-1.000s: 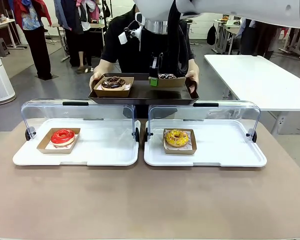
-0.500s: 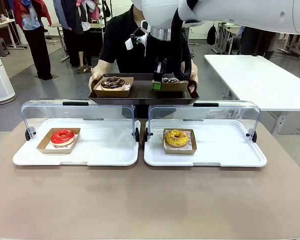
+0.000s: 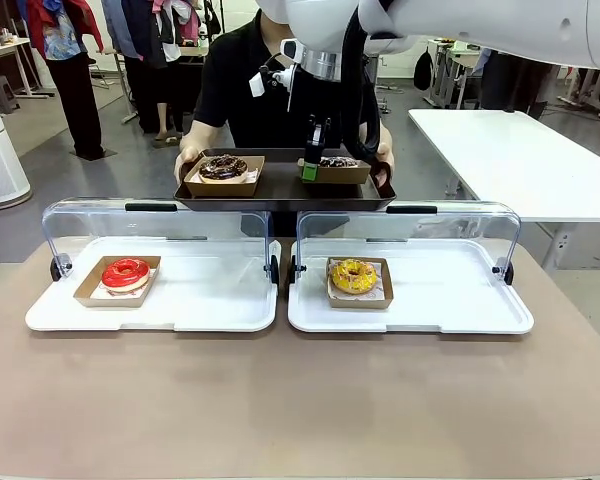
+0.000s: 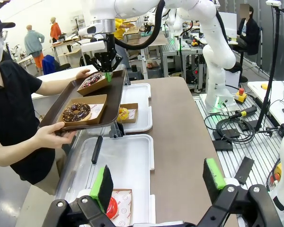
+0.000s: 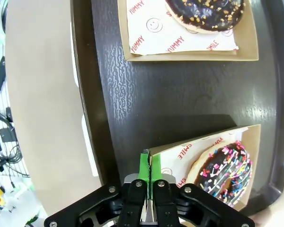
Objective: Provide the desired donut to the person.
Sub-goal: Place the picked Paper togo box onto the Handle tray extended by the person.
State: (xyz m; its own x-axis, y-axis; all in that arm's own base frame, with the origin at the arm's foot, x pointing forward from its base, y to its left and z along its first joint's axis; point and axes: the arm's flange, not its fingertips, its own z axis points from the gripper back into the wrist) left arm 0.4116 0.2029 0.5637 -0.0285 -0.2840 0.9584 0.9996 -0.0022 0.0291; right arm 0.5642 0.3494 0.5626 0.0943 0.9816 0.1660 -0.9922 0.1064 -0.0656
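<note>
On the near table, a red-glazed donut (image 3: pixel 126 271) and a yellow donut (image 3: pixel 353 274) are being kept in cardboard trays inside two white display cases (image 3: pixel 230 316), while the left gripper (image 4: pixel 158 182) is being held with its fingers wide apart and nothing between them. Beyond the cases, the rim of the sprinkled chocolate donut's cardboard tray (image 3: pixel 332 171) is being pinched between the closed fingers of the right gripper (image 3: pixel 308 172). That tray is being rested on the dark serving tray (image 3: pixel 280 191) beside a nut-topped chocolate donut (image 3: pixel 224 166), and the serving tray is being held by the person (image 3: pixel 242 85) at the far side.

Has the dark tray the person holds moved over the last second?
Yes. The dark tray has dropped slightly, closer to the fixed clear lids on the table.
</note>
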